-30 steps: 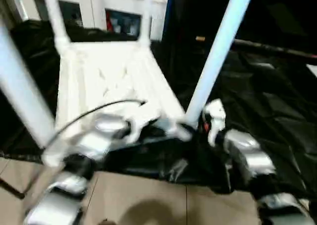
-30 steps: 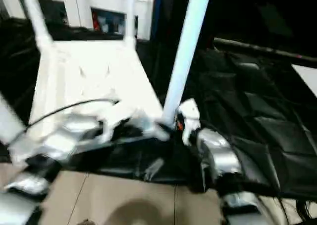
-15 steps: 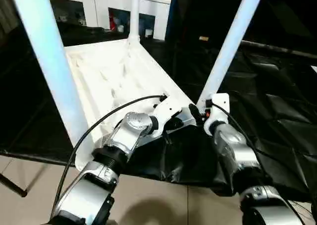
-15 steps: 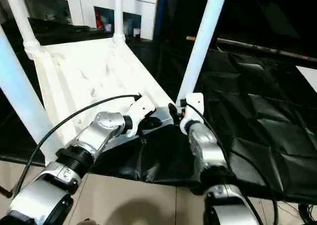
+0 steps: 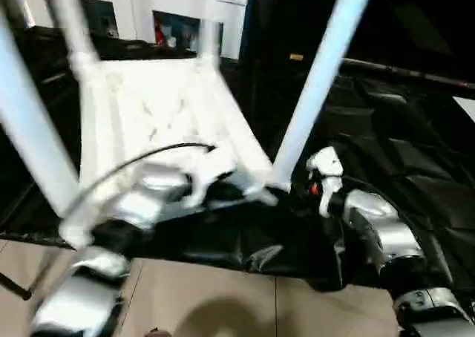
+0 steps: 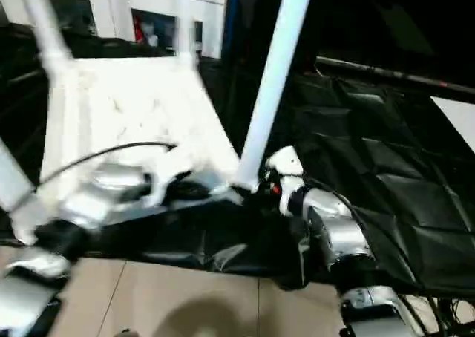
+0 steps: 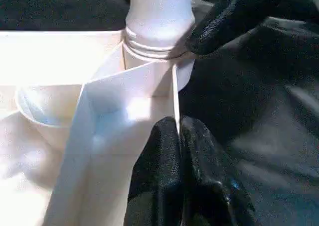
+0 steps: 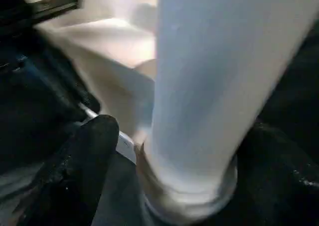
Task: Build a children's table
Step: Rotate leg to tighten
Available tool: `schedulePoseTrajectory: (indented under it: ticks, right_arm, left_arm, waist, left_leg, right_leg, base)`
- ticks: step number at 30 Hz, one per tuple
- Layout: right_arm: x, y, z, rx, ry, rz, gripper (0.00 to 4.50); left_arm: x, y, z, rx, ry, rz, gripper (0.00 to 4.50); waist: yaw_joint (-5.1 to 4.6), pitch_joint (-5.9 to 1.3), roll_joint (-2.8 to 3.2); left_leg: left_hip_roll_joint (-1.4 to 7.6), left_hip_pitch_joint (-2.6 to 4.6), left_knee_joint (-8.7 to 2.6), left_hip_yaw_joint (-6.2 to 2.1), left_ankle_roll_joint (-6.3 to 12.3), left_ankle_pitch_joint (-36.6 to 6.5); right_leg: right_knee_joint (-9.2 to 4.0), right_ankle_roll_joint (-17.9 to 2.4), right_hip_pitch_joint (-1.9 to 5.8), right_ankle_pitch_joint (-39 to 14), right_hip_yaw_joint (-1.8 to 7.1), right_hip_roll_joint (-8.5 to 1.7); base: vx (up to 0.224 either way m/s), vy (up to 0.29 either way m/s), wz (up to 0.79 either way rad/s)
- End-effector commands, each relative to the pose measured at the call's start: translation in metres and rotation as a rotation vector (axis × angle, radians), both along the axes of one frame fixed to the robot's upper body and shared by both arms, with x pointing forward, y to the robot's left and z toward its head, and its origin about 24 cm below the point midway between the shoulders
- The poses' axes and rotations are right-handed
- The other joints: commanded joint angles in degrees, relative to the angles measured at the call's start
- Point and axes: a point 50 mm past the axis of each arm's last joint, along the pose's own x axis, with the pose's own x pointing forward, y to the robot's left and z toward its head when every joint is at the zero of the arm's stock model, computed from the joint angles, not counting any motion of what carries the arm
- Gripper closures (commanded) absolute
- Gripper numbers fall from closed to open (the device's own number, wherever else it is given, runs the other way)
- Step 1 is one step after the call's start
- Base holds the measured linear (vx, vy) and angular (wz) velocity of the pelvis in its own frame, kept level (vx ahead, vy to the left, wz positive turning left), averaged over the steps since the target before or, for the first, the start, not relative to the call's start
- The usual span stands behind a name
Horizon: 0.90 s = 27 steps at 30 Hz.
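Observation:
The children's table lies upside down, its white ribbed tabletop on the black-draped work table. Four white legs stand up from its corners. The near right leg rises from the corner socket closest to both grippers. My left gripper is shut on the tabletop's thin rim just beside that socket. My right gripper is open around the base of the near right leg, one black finger on each side; one of its fingertips touches the leg's collar.
The near left leg stands tall in front of my left arm. Two far legs rise at the back. The work table's front edge drops to a tiled floor. White cabinets stand behind.
The children's table has swung and blurred, while the background stayed nearly still. Both grippers stay at the tabletop's near right corner, the left holding the same rim, the right now open around the leg.

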Motion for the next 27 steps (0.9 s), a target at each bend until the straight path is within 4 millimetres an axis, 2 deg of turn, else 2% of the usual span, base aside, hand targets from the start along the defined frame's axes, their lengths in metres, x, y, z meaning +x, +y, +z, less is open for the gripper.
schedulePoseTrajectory:
  ticks: [1, 3, 6, 10, 15, 19, 21, 25, 27]
  right_arm:
    - [-0.002, -0.008, 0.004, 0.006, 0.007, 0.029, 0.65]
    - [-0.002, -0.01, 0.004, 0.009, 0.015, 0.047, 0.81]
    - [-0.003, -0.011, 0.005, 0.011, 0.022, 0.067, 1.01]
    - [-0.005, -0.008, 0.004, 0.026, 0.034, 0.102, 1.28]
    - [-0.006, -0.006, 0.003, 0.028, 0.04, 0.108, 1.79]
    - [-0.006, -0.004, 0.002, 0.063, 0.046, 0.079, 1.99]
    - [-0.007, -0.002, 0.001, 0.083, 0.057, 0.074, 2.26]
    - [-0.007, 0.001, -0.002, 0.109, 0.074, 0.021, 2.39]
    - [-0.001, 0.003, -0.006, 0.128, 0.089, -0.119, 2.41]
  left_arm:
    - [-0.011, 0.001, -0.015, 0.023, 0.102, -0.049, 4.5]
    - [-0.012, 0.004, -0.014, 0.023, 0.113, -0.051, 4.5]
    - [-0.012, 0.009, -0.013, 0.022, 0.123, -0.055, 4.5]
    - [-0.014, 0.012, -0.012, 0.014, 0.129, -0.058, 4.5]
    - [-0.014, 0.012, -0.011, 0.006, 0.115, -0.051, 4.5]
    - [-0.014, 0.007, -0.011, -0.01, 0.122, -0.055, 4.5]
    - [-0.014, 0.003, -0.01, -0.021, 0.12, -0.054, 4.5]
    - [-0.009, -0.004, -0.009, -0.035, 0.091, -0.014, 4.5]
    - [0.002, -0.017, -0.008, -0.039, 0.029, 0.085, 4.5]
  waist:
    - [0.11, -3.17, 0.13]
    - [0.21, -3.21, 0.11]
    - [0.12, -3.26, -0.06]
    - [0.16, -3.17, -0.34]
    - [0.13, -3.18, -0.34]
    - [0.1, -3.26, -0.37]
    - [0.06, -3.24, -0.29]
    - [0.15, -3.24, -0.36]
    - [0.0, -2.98, -0.31]
  left_leg:
    - [0.56, 0.11, -3.16, 0.59, 3.36, -8.15]
    - [0.51, 0.14, -3.1, 0.67, 3.47, -7.84]
    - [0.39, -0.02, -3.05, 0.65, 3.33, -7.21]
    - [0.45, -0.07, -3.1, 0.59, 2.94, -8.32]
    - [0.48, 0.11, -3.1, 0.63, 2.68, -7.83]
    - [0.44, 0.08, -3.04, 0.64, 2.74, -7.27]
    - [0.44, 0.08, -3.06, 0.64, 2.67, -7.62]
    - [0.44, 0.1, -3.09, 0.6, 2.43, -7.97]
    - [0.43, 0.23, -3.3, 0.61, 1.59, -9.82]
  right_leg:
    - [-4.06, -11.55, 2.68, -6.21, 2.38, -3.08]
    - [-3.86, -12.32, 2.79, -4.65, 2.38, -3.07]
    - [-3.75, -12.42, 3.02, -3.63, 2.34, -3.1]
    - [-4.05, -11.61, 3.1, -7.13, 2.36, -3.36]
    - [-4.0, -11.62, 2.93, -6.4, 2.37, -3.21]
    - [-3.84, -11.78, 3.0, -5.43, 2.38, -3.21]
    - [-3.92, -11.84, 3.01, -5.77, 2.37, -3.2]
    - [-3.99, -11.44, 3.0, -6.26, 2.36, -3.19]
    - [-4.48, -10.76, 2.66, -9.58, 2.41, -3.17]
  base:
    - [0.0, 0.0, 0.0]
    - [0.0, 0.0, 0.0]
    - [0.0, 0.0, 0.0]
    - [0.0, 0.0, 0.0]
    - [0.0, 0.0, 0.0]
    - [0.0, 0.0, 0.0]
    - [0.0, 0.0, 0.0]
    - [0.0, 0.0, 0.0]
    - [0.0, 0.0, 0.0]
